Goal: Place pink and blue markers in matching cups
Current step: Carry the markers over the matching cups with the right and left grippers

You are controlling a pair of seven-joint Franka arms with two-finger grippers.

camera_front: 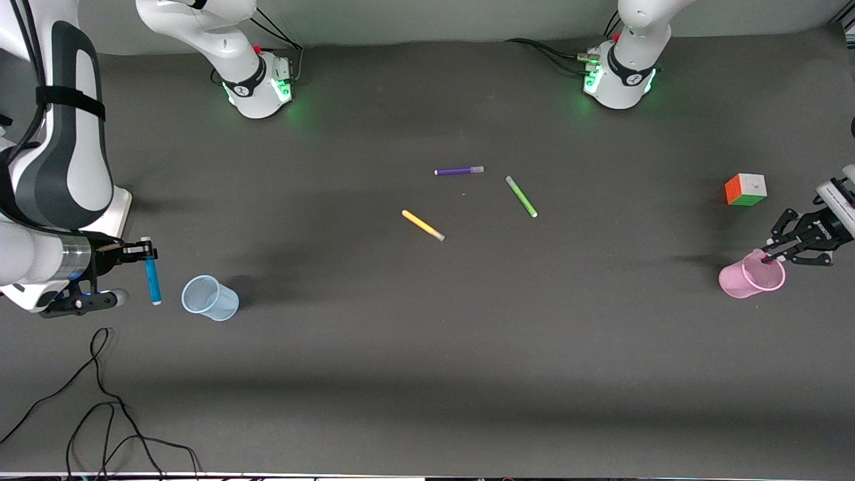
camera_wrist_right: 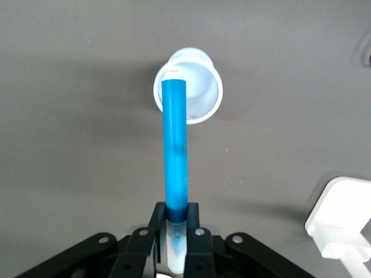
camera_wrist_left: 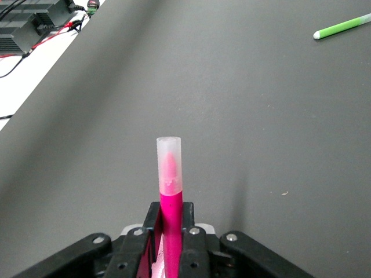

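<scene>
Blue marker [camera_front: 153, 280]: a slim bright-blue pen with a pale cap at its upper end, hanging nearly upright in the air at the right arm's end of the table. The right gripper [camera_front: 143, 252] is clamped on it near the capped end, its fingers [camera_wrist_right: 192, 223] pressed against the barrel on both sides. In the right wrist view the blue barrel [camera_wrist_right: 175, 150] runs from the fingers toward the blue cup [camera_wrist_right: 197, 87], its free tip overlapping the cup's rim in that view; the front view shows the marker beside the cup, not in it.

Blue cup [camera_front: 210, 298]: pale blue, translucent, tapered, standing on the table [camera_front: 427, 347] just beside the hanging marker; its interior holds nothing that can be seen.

Pink marker [camera_wrist_left: 171, 197]: magenta barrel with a paler, translucent cap pointing away from the left gripper [camera_wrist_left: 169, 240], whose fingers are closed on the barrel. In the front view the left gripper [camera_front: 778, 250] sits at the rim of the pink cup [camera_front: 741, 279], and the marker's lower end [camera_front: 768, 260] shows faintly inside the cup mouth.

Pink cup: pale pink, translucent, at the left arm's end of the table, nearer the front camera than a coloured puzzle cube [camera_front: 745, 189].

Mid-table, lying flat and apart: purple marker [camera_front: 459, 171], green marker [camera_front: 521, 196], yellow marker [camera_front: 423, 225]
</scene>
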